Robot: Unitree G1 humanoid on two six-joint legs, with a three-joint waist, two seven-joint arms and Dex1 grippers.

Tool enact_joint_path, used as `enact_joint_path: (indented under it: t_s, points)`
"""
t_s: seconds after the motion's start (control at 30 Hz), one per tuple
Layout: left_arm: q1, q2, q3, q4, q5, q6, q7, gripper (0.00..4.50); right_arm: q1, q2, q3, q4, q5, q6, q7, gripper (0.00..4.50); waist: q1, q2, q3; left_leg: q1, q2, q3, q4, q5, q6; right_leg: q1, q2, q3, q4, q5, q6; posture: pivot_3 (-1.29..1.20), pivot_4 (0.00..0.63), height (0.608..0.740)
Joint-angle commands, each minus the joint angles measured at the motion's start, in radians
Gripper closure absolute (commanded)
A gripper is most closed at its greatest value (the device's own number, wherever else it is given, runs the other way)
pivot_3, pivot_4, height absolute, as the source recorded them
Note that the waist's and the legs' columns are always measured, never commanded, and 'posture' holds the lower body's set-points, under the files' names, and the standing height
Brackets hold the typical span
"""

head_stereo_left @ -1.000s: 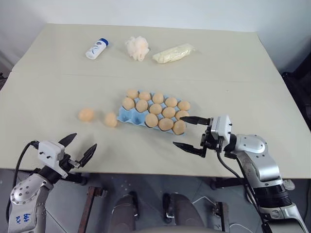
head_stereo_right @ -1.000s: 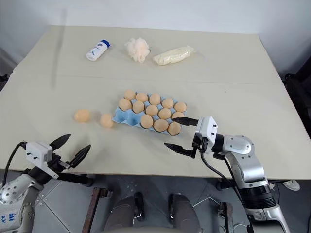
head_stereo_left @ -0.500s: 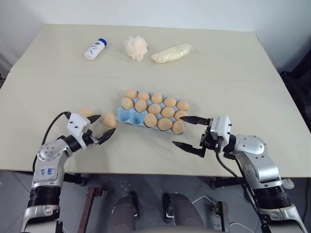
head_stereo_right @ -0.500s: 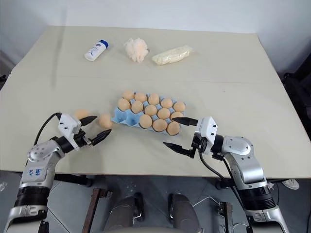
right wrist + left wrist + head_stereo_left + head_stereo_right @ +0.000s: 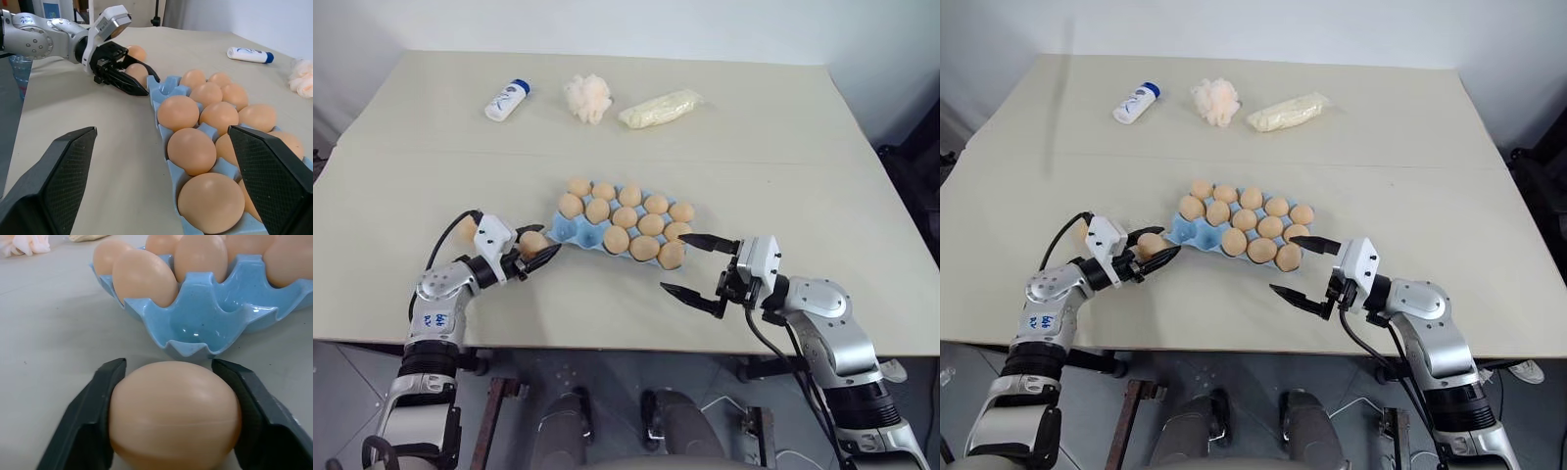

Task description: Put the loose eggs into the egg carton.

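The light blue egg carton (image 5: 568, 231) lies mid-table with several tan eggs (image 5: 631, 216) in its cups; a cup at its left corner (image 5: 195, 323) is bare. My left gripper (image 5: 544, 245) is shut on one loose egg (image 5: 175, 413) just left of that corner, low over the table, with both black fingers (image 5: 90, 416) against its sides. A second loose egg (image 5: 466, 228) sits on the table behind the left wrist. At the carton's right end my right gripper (image 5: 674, 262) stands open with nothing between its fingers.
At the table's far side lie a white bottle with a blue cap (image 5: 507, 99), a fluffy cream puff (image 5: 588, 97) and a pale yellow wrapped packet (image 5: 662, 107). The table's front edge (image 5: 607, 345) runs just below both grippers.
My left arm has reached forward and right from the table's front edge to the egg beside the carton, and its fingers have closed on it. The right arm has kept still.
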Motion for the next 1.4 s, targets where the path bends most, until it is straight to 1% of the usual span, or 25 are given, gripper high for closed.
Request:
enact_joint_path:
  t_s: [0.03,0.17,0.27,0.37,0.43,0.5,0.57,0.63,0.77,0.87,0.9,1.03,1.07,1.27,1.33,1.4]
  points:
    - [0.072,0.033,0.036,-0.082,-0.03,0.008,-0.013,2.07,0.007,-0.002,-0.021,-0.037,0.007,-0.017,-0.009,0.0,-0.002,0.0,0.0,0.0,0.0,0.0,0.0,0.0,0.0,0.0,0.0,0.0,0.0,0.0,0.0,0.0,0.15,0.74]
    - [0.157,0.067,0.067,-0.226,-0.083,0.063,-0.034,2.07,0.012,-0.005,-0.023,-0.036,0.009,-0.016,-0.007,0.0,-0.001,0.0,0.0,0.0,0.001,0.0,-0.001,0.0,0.0,0.0,0.0,0.0,0.001,-0.001,-0.001,0.0,0.15,0.74]
    - [0.188,0.075,0.066,-0.33,-0.107,0.111,-0.041,2.07,0.011,-0.004,-0.022,-0.033,0.008,-0.015,-0.006,0.0,0.002,0.0,0.0,0.0,0.001,0.0,0.0,0.0,-0.001,0.0,0.0,0.0,0.0,-0.001,-0.001,0.0,0.15,0.74]
    - [0.179,0.06,0.028,-0.431,-0.114,0.152,-0.048,2.07,0.007,-0.002,-0.019,-0.028,0.006,-0.015,-0.006,0.0,0.008,0.0,0.0,0.0,0.0,0.0,0.0,0.0,-0.001,0.0,-0.001,0.0,0.0,0.0,-0.001,0.0,0.15,0.74]
    - [0.139,0.03,-0.006,-0.456,-0.102,0.175,-0.03,2.07,0.006,-0.002,-0.017,-0.026,0.004,-0.015,-0.005,0.0,0.014,0.0,0.0,0.0,0.0,0.0,0.0,0.0,0.0,0.0,-0.002,0.0,-0.001,0.0,-0.001,0.0,0.15,0.74]
    - [0.084,0.007,-0.054,-0.446,-0.068,0.203,-0.014,2.07,0.004,-0.003,-0.017,-0.025,0.003,-0.014,-0.005,0.0,0.021,0.0,0.0,0.0,0.0,0.0,0.0,0.0,0.0,0.0,-0.002,0.0,-0.001,0.0,-0.001,0.0,0.15,0.74]
    - [-0.009,-0.036,-0.103,-0.374,-0.026,0.197,0.005,2.07,0.0,-0.006,-0.023,-0.029,0.004,-0.01,-0.01,0.0,0.028,0.0,0.0,0.0,0.0,0.0,0.0,0.0,0.0,0.0,-0.001,0.0,-0.001,0.0,-0.001,0.0,0.15,0.74]
    - [-0.063,-0.064,-0.125,-0.312,-0.005,0.179,0.01,2.07,-0.001,-0.007,-0.028,-0.038,0.003,-0.007,-0.018,0.0,0.029,0.0,0.0,0.0,-0.001,0.0,0.0,0.0,0.0,0.0,-0.001,0.0,-0.001,0.0,-0.001,0.0,0.15,0.74]
    - [-0.111,-0.087,-0.146,-0.237,0.005,0.164,-0.006,2.07,0.015,-0.002,-0.029,-0.06,-0.001,-0.006,-0.037,0.0,0.016,0.0,0.0,0.0,0.0,0.001,0.0,0.002,0.005,0.0,0.001,0.001,-0.001,0.0,0.001,0.0,0.15,0.74]
    - [-0.138,-0.112,-0.161,-0.198,0.002,0.18,-0.01,2.07,0.035,0.006,-0.025,-0.08,-0.005,-0.006,-0.055,0.0,0.024,0.0,0.0,0.0,0.001,0.001,0.0,0.003,0.004,-0.001,0.002,0.0,0.0,-0.001,0.0,0.0,0.15,0.74]
    - [-0.142,-0.117,-0.162,-0.194,0.001,0.181,-0.013,1.37,0.039,0.008,-0.023,-0.085,-0.005,-0.005,-0.06,0.0,0.026,0.0,0.0,0.0,0.001,0.0,0.001,0.003,0.004,-0.001,0.003,0.0,0.001,-0.001,0.0,0.0,0.15,0.74]
    - [-0.162,-0.125,-0.132,-0.167,0.03,0.151,0.054,0.2,0.044,0.017,-0.023,-0.102,0.001,-0.004,-0.075,0.0,0.026,0.0,0.0,0.0,0.0,0.0,0.002,0.002,0.004,0.0,0.001,0.0,0.001,0.0,0.002,0.0,0.15,0.74]
    - [-0.16,-0.122,-0.118,-0.173,0.024,0.147,0.064,0.06,0.045,0.017,-0.022,-0.104,0.002,-0.003,-0.075,0.0,0.026,0.0,0.0,0.0,-0.001,0.0,0.003,0.001,0.002,0.0,0.001,0.0,0.001,0.0,0.002,0.0,0.15,0.74]
    - [-0.022,-0.026,-0.053,-0.307,-0.046,0.128,-0.024,0.06,0.042,0.008,-0.018,-0.096,0.008,0.002,-0.053,0.0,0.018,0.0,0.0,0.0,0.0,0.001,0.001,0.001,0.002,0.0,0.001,0.001,0.001,0.0,0.002,0.0,0.15,0.74]
    - [0.082,0.038,-0.003,-0.377,-0.065,0.106,-0.058,0.06,0.03,0.001,-0.014,-0.081,0.013,0.006,-0.03,0.0,0.014,0.0,0.0,0.0,0.0,0.0,0.001,0.002,0.002,0.0,0.001,0.0,0.001,-0.001,0.0,0.0,0.15,0.74]
    - [0.161,0.079,0.037,-0.43,-0.083,0.104,-0.068,0.06,0.021,-0.001,-0.011,-0.07,0.016,0.007,-0.014,0.0,0.012,0.0,0.0,0.0,0.001,0.0,0.0,0.002,0.002,0.0,0.001,0.0,0.001,-0.001,-0.001,0.0,0.15,0.74]
